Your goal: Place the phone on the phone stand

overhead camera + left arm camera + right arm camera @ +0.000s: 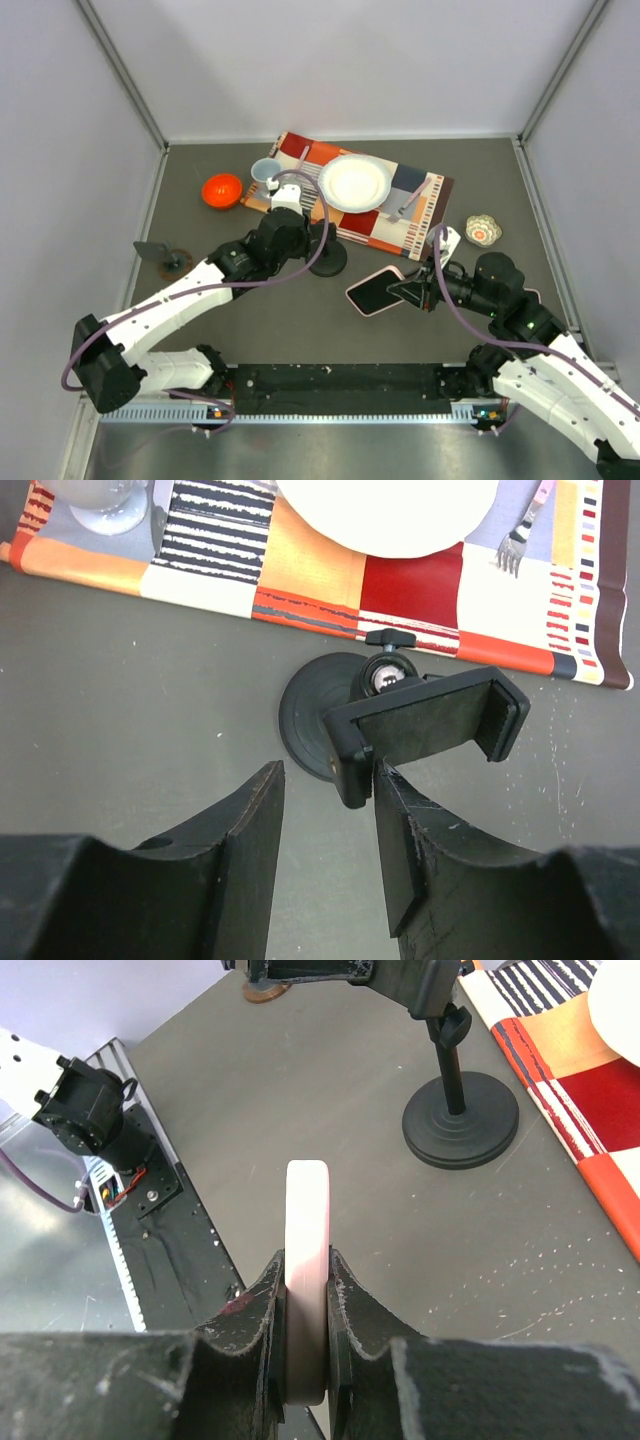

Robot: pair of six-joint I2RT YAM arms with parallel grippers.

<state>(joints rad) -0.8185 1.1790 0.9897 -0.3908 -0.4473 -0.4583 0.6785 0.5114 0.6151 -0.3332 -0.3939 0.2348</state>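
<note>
The phone (375,290) has a pink case and a dark screen and is held above the table centre. My right gripper (408,291) is shut on its right end. In the right wrist view the phone (307,1230) stands edge-on between the fingers of the right gripper (307,1265). The black phone stand (328,258) has a round base beside the mat; its empty clamp (425,720) faces up. My left gripper (305,235) is open, and in the left wrist view the left gripper (328,780) has the clamp's left end by its right finger (410,830).
A patchwork mat (420,215) at the back holds a white plate (355,183), a cup (265,170) and a pink fork (412,198). A red bowl (222,190) sits left of it. A small patterned object (483,230) lies right. A small dark object (160,255) stands far left.
</note>
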